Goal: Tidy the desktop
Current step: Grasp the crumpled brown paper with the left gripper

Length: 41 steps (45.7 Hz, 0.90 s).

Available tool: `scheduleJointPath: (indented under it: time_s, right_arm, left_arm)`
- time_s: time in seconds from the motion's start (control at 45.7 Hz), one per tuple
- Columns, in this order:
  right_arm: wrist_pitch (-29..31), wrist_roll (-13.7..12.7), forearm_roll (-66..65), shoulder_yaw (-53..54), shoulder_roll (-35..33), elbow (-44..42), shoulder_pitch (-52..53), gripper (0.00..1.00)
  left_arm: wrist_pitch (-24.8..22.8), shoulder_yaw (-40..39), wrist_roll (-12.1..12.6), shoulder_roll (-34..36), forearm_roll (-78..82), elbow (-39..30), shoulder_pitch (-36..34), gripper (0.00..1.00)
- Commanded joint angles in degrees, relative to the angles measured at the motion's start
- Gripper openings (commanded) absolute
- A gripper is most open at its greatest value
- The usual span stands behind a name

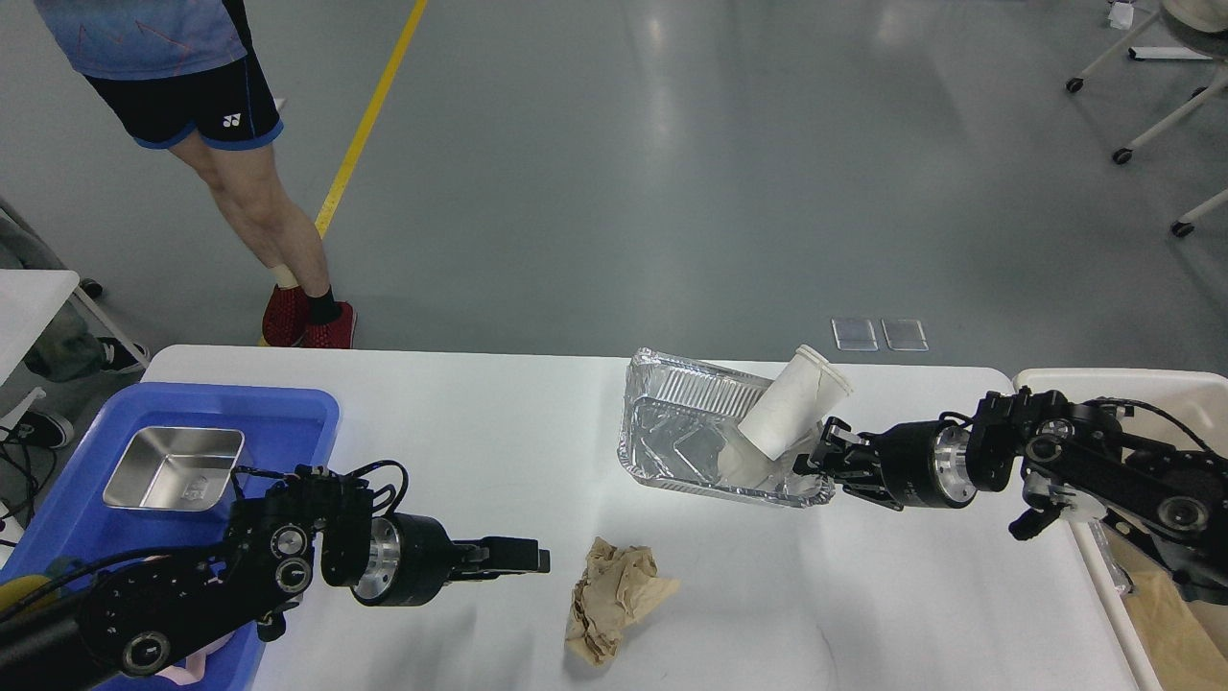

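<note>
While the right gripper [814, 459] is clamping the crinkled silver foil tray's [672, 446] rim on the wide white desktop [480, 422], the left gripper [537, 557], fingers seemingly together, is hovering; binning looks next

The person [206, 144] far left is cut off above the waist. The bin [1113, 384] at right runs off the edge. The left gripper's [537, 559] fingers cannot be told apart.
</note>
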Motion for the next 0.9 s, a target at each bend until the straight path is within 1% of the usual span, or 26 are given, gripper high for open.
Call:
scheduleJointPath:
  time_s: [0.0,0.285,0.548,0.723,0.876]
  right_arm:
    - [0.0,-0.1,0.0,0.0,0.0,-0.1,0.1,0.0]
    - [0.0,-0.1,0.0,0.0,0.0,0.0,0.0,0.0]
    - [0.0,0.0,0.0,0.1,-0.1,0.0,-0.2,0.0]
    - [0.0,0.0,0.0,0.0,-0.1,0.0,-0.4,0.0]
    - [0.0,0.0,0.0,0.1,-0.1,0.0,-0.4,0.0]
  left_arm:
    - [-0.1,0.0,0.0,-2.2,0.2,2.2,-0.4,0.95]
    - [-0.1,0.1,0.0,-6.0,1.0,2.7,-0.5,0.95]
    - [-0.1,0.2,0.0,-12.7,3.2,9.4,-1.3,0.95]
    - [-0.1,0.2,0.0,-14.9,3.4,10.4,-1.4,0.95]
    - [-0.1,0.2,0.0,-17.1,4.1,12.7,-1.6,0.95]
